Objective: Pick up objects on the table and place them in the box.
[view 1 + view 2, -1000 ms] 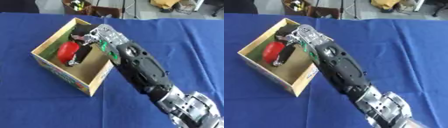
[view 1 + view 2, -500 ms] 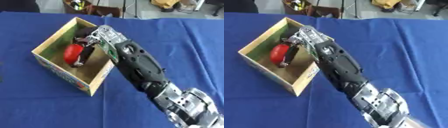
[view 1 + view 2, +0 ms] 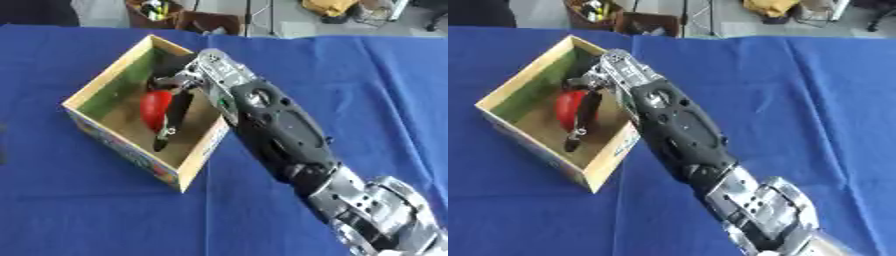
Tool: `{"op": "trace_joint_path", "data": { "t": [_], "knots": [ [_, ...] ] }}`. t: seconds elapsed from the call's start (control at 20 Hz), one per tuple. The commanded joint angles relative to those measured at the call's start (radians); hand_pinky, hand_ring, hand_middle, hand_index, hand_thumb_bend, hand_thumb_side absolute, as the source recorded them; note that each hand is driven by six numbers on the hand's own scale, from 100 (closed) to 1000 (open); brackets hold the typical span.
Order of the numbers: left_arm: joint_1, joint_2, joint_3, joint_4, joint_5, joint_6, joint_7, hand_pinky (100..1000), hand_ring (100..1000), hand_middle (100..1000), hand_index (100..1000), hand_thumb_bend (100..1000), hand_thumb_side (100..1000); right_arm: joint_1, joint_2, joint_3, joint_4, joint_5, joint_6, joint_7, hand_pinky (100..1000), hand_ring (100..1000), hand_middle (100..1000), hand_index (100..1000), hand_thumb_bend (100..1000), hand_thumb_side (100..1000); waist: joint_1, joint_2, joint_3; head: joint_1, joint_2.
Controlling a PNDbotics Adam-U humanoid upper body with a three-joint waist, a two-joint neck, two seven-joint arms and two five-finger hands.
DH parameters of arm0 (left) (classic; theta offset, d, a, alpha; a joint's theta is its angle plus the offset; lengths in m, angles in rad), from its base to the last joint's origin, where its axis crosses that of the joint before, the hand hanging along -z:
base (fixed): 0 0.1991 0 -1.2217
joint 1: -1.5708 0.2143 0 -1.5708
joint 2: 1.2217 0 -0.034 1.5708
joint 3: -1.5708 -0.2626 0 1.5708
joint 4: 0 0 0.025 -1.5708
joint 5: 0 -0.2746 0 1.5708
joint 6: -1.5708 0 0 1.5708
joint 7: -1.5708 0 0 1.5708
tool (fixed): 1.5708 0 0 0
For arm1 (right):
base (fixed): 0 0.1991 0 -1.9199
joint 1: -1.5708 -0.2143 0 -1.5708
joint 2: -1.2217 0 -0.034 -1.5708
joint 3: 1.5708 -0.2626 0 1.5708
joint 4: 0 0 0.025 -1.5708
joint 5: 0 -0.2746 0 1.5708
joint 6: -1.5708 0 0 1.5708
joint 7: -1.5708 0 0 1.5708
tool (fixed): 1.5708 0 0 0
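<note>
Fingers [image 3: 175, 107] of right hand [image 3: 214, 75] hanging straight inside box [image 3: 105, 80], partly hiding red object [image 3: 154, 107]

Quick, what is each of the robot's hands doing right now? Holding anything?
Right hand: inside the box, fingers straight beside the red thing, open.
Left hand: not in view.

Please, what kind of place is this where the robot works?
Probably a lab or workshop used for robot trials. A table under a blue cloth holds only an open cardboard box, and past its far edge stand metal stand legs and clutter on a bare floor.
</note>
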Motion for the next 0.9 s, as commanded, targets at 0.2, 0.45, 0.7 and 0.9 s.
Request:
{"op": "trace_joint_path", "data": {
  "t": [0.2,0.45,0.7,0.9],
  "knots": [
    [0.002,0.007,0.002,-0.018,0.002,0.002,-0.002,281,545,599,729,100,947,-0.027,-0.024,-0.029,-0.111,-0.064,0.021,-0.006,679,783,827,901,848,666,0.012,-0.032,-0.007,0.007,0.0],
    [0.009,0.009,0.004,-0.018,0.0,0.002,0.001,281,545,598,728,100,944,-0.031,-0.072,-0.039,-0.223,-0.136,0.038,-0.03,661,757,814,899,831,739,0.018,-0.041,-0.016,0.016,0.006],
    [0.014,0.012,0.008,-0.018,-0.002,0.001,0.006,281,545,599,728,100,941,-0.022,-0.153,-0.046,-0.339,-0.207,0.029,-0.092,641,728,789,886,740,793,0.025,-0.049,-0.032,0.034,0.014],
    [0.015,0.014,0.009,-0.018,-0.002,-0.001,0.01,281,545,599,728,100,938,0.017,-0.225,-0.051,-0.437,-0.268,0.021,-0.152,615,703,770,878,675,822,0.035,-0.053,-0.046,0.055,0.018]
  ]
}}
